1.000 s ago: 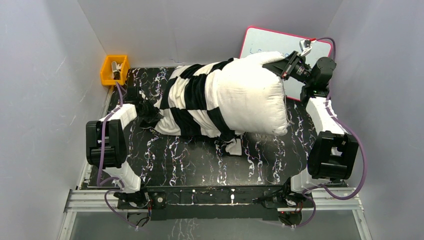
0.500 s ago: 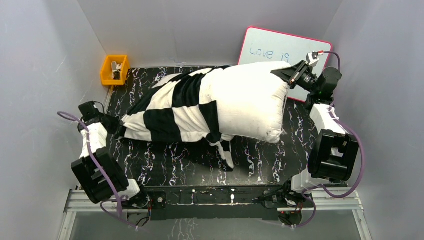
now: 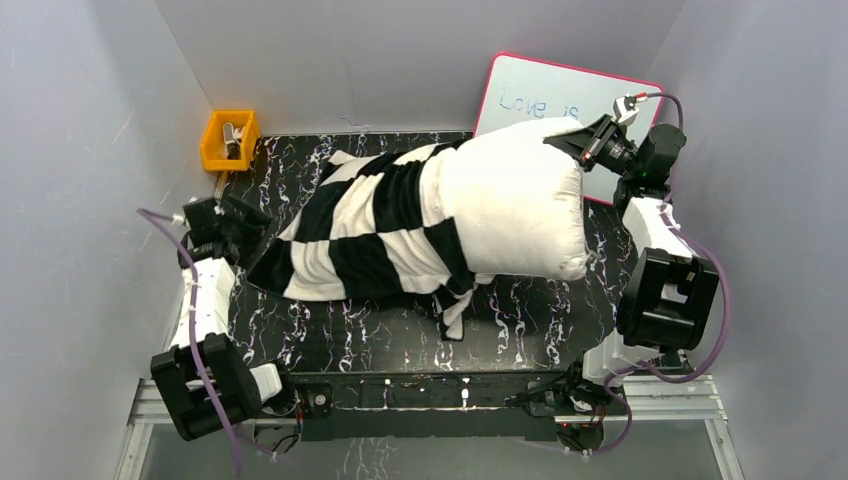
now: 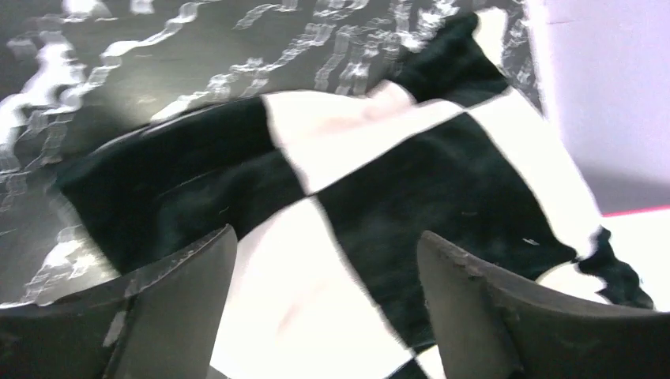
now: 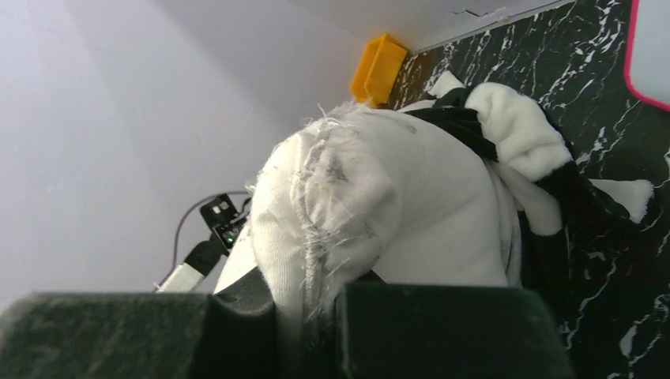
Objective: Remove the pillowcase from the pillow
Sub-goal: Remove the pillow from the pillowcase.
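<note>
The plump white pillow (image 3: 512, 200) hangs lifted at the right, its left half still inside the black-and-white checkered pillowcase (image 3: 360, 235), which trails down onto the table. My right gripper (image 3: 588, 140) is shut on the pillow's far right corner. In the right wrist view the frayed seam of the pillow (image 5: 371, 197) is pinched between the right gripper (image 5: 316, 316) jaws, with the pillowcase (image 5: 553, 197) bunched behind it. My left gripper (image 3: 243, 222) stands open just off the pillowcase's left end. In the left wrist view the left gripper (image 4: 324, 304) holds nothing, and the pillowcase (image 4: 442, 181) lies beyond its fingers.
An orange bin (image 3: 229, 138) sits at the back left corner, also visible as the orange bin (image 5: 378, 69) in the right wrist view. A pink-rimmed whiteboard (image 3: 540, 95) leans on the back wall behind the pillow. The black marbled table (image 3: 340, 330) is walled by grey panels.
My left gripper was shut on the pillowcase's left end and pulling it left; it has let go and now stands open. The pillowcase end has slackened. The right gripper still holds the pillow.
</note>
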